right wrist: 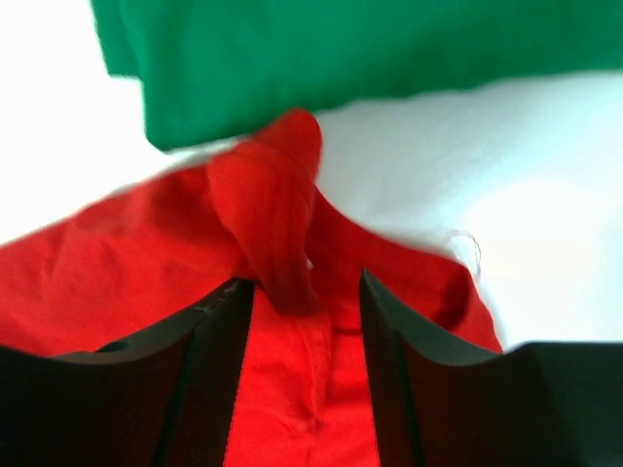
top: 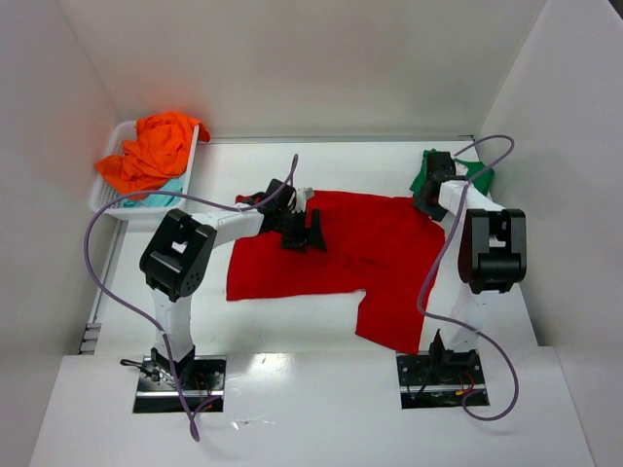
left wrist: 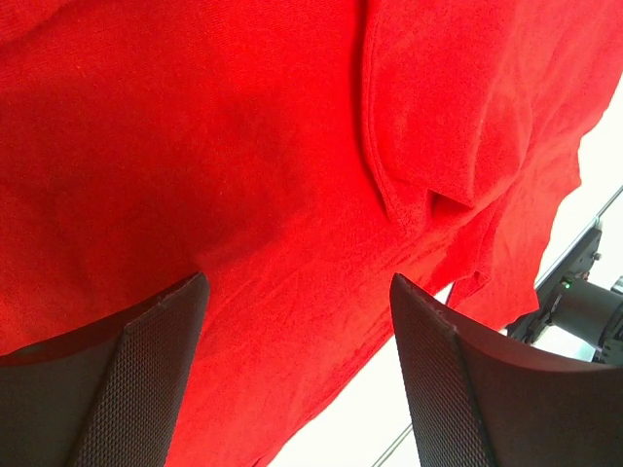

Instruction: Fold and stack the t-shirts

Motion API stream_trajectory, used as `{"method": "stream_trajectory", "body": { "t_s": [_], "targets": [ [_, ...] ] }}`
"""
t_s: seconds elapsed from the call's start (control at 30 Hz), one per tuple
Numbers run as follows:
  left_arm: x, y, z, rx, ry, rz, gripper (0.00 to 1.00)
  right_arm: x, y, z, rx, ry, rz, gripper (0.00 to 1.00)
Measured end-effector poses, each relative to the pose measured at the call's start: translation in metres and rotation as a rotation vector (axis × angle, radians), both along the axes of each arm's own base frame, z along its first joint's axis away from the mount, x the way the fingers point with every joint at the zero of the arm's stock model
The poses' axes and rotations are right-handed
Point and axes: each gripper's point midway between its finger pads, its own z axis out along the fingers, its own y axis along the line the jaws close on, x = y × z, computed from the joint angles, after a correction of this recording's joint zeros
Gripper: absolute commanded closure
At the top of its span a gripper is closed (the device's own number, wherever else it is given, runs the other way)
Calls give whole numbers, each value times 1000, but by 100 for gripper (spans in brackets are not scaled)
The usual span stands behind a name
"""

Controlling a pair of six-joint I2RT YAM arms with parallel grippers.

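Table (top: 321, 165): white, walled on three sides, carrying all items below. Red t-shirt (top: 360, 253): largest piece, spread flat at the table's centre, not yet folded; its long axis runs left to right between the two arms, with one lobe hanging toward the near edge on the right. Basket (top: 105, 190): white lattice, far left corner, well apart from the red t-shirt; it holds the orange t-shirt (top: 156, 146) bunched on top and the teal t-shirt (top: 161, 195) beneath it, both unfolded. Green t-shirt (right wrist: 341, 58): far right corner, just beyond the red t-shirt's far right edge and nearly touching it, so judged the one thing likely to be caught in a lift from that corner. Left claw (left wrist: 297, 292): over the red t-shirt's far left part, jaws wide apart, pointing down at plain cloth, nothing between them; a turned-over flap (left wrist: 438, 146) lies just beside. Right claw (right wrist: 307, 282): at the far right corner, the nearer arm to that edge, jaws half apart around a raised ridge (right wrist: 277, 214) of red cloth; one finger touches it, but whether it is pinched cannot be told. Judged next need: both far corners gripped, then drawn toward the near edge across the short axis.
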Motion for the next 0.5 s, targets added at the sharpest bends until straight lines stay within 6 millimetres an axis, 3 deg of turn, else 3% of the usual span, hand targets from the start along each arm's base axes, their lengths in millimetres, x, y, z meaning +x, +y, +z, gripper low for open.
{"method": "stream_trajectory", "body": {
  "t_s": [0.17, 0.2, 0.33, 0.5],
  "targets": [
    [-3, 1, -2, -4, 5, -5, 22, 13, -1, 0, -10, -19, 11, 70],
    [-4, 1, -3, -6, 6, -5, 24, 15, -2, -2, -13, -18, 16, 79],
    [-7, 3, -5, -9, 14, -6, 28, 29, -3, -12, -23, -2, 28, 84],
    [-9, 5, -7, -16, 17, -7, 29, 35, -6, -15, -41, 10, 37, 81]
  ]
}}
